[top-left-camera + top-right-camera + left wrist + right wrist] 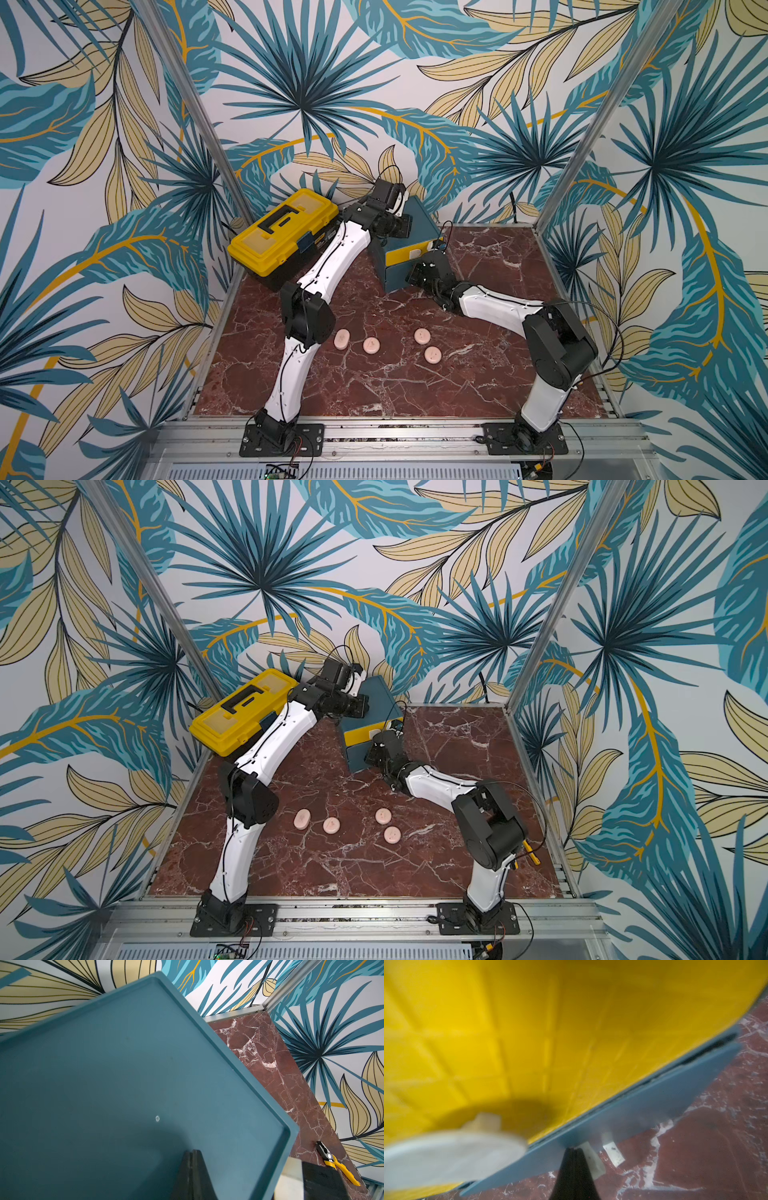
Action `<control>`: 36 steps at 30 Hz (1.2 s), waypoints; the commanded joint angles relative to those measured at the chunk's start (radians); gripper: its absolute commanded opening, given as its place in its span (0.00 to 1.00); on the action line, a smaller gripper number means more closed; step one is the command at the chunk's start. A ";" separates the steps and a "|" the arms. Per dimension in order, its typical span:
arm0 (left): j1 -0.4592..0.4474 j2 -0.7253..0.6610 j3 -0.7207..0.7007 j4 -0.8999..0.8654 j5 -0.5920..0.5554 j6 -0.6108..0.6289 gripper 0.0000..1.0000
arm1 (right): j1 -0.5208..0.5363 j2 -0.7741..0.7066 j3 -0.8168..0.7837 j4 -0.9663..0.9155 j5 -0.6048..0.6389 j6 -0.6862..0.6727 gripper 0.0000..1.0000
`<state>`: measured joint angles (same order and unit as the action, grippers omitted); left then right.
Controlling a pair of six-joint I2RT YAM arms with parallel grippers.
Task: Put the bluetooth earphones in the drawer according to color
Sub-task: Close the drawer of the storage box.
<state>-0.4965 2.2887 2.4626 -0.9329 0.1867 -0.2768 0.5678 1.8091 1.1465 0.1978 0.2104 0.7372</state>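
Cases [371,345] of pink earphones, four in number, are seen lying on the red marbled tabletop [498,270] in both top views, in the near middle between the two arms: two side by side towards the left arm, two close together towards the right. All four lie well apart from the chest [422,226], which stands at the back of the tabletop, turned at an angle, just beside the yellow toolbox [286,239]. The left tool [192,1152] is held over the chest's rimmed teal top, its jaws pressed together with nothing between them; whether the tips touch the surface cannot be told. The right tool [572,1150] is placed at the chest's front, level with the yellow drawer [529,1032], its jaws likewise clenched and empty, the tip near the yellow drawer front just beside a white tab [592,1159]. Pliers [329,1157] with yellow handles are seen near the tabletop's right edge.
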 commanded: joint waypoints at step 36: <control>-0.012 0.031 -0.088 -0.172 -0.018 0.016 0.00 | -0.108 0.138 -0.424 0.834 -0.294 0.593 0.48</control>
<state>-0.5011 2.2768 2.4405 -0.9157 0.1795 -0.2760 0.4648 1.9388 0.7166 0.9356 -0.0582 1.2831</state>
